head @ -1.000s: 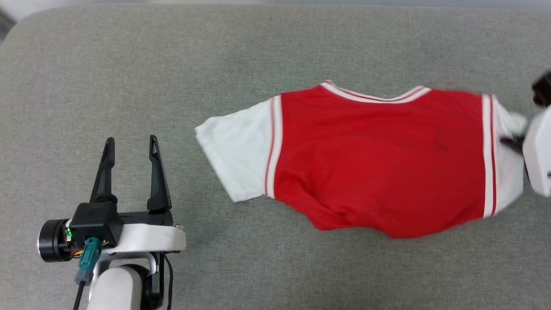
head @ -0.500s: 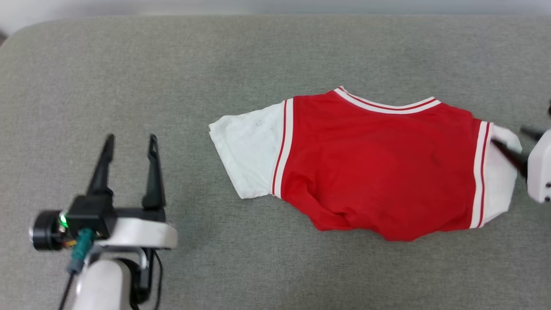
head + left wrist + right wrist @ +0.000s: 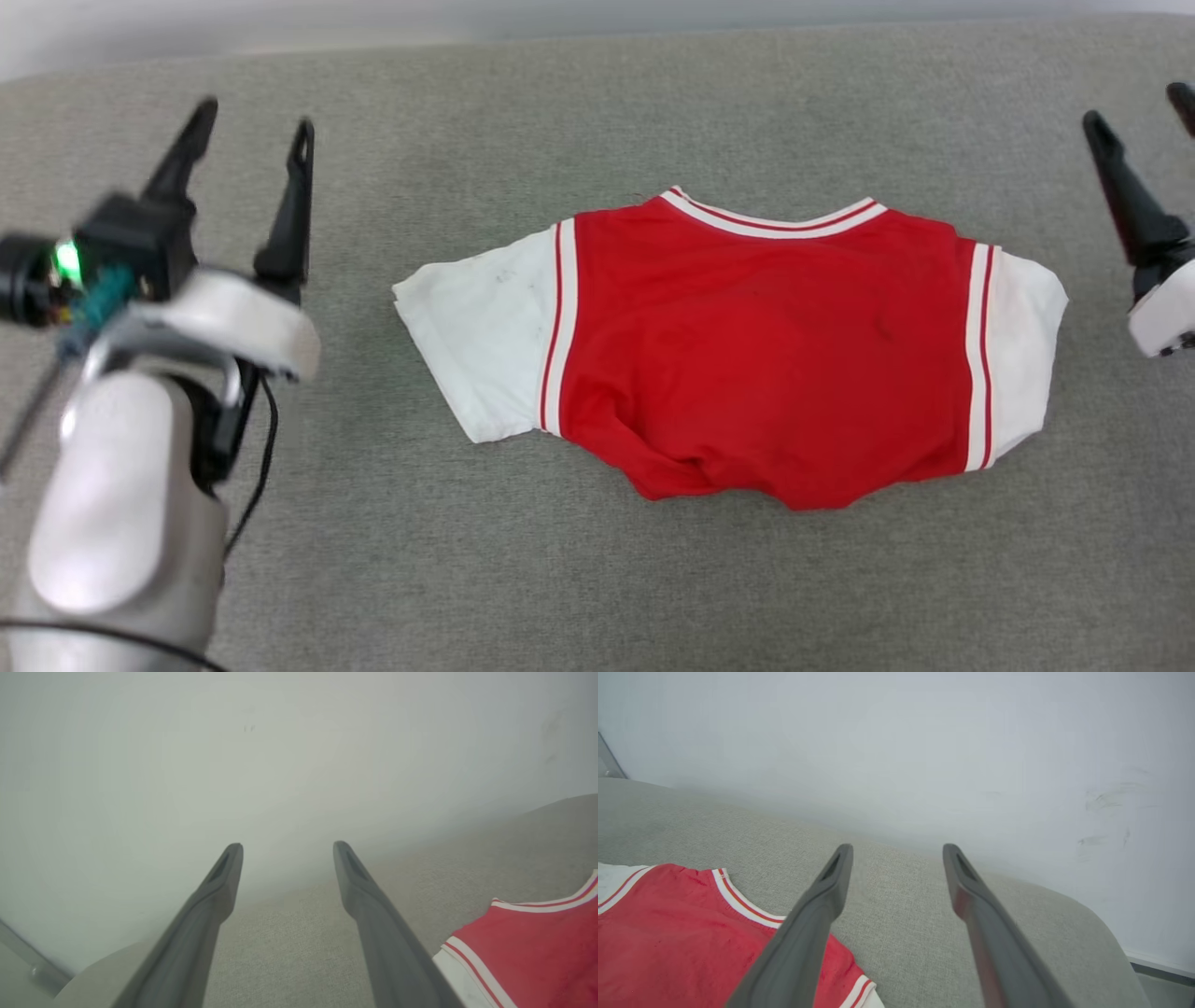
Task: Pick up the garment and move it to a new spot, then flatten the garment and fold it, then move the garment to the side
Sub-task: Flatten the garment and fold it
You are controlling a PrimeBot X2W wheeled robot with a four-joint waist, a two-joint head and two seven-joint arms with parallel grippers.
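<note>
Left gripper (image 3: pixel 254 114): fingers were seen spread wide with nothing between them, held above the grey fabric surface (image 3: pixel 597 579), well to the left of the garment (image 3: pixel 766 345). A second before, its fingertips were level with the left sleeve (image 3: pixel 476 345). Now they were past the line of the collar (image 3: pixel 770 217), the arm having been raised and carried forward. A shift of the head view itself was noted, so the garment's slight leftward drift in the picture was not booked as a move.

Garment: laid flat on the surface, collar away from the robot, both white sleeves spread sideways. The lower hem (image 3: pixel 728 476) was found bunched at the near edge.

Right sleeve (image 3: pixel 1022 345): a second before, it was pinched and drawn out by the right gripper (image 3: pixel 1137 103); now it was released and lay slack. That gripper's fingers were seen apart and empty, lifted clear to the right of the sleeve.
</note>
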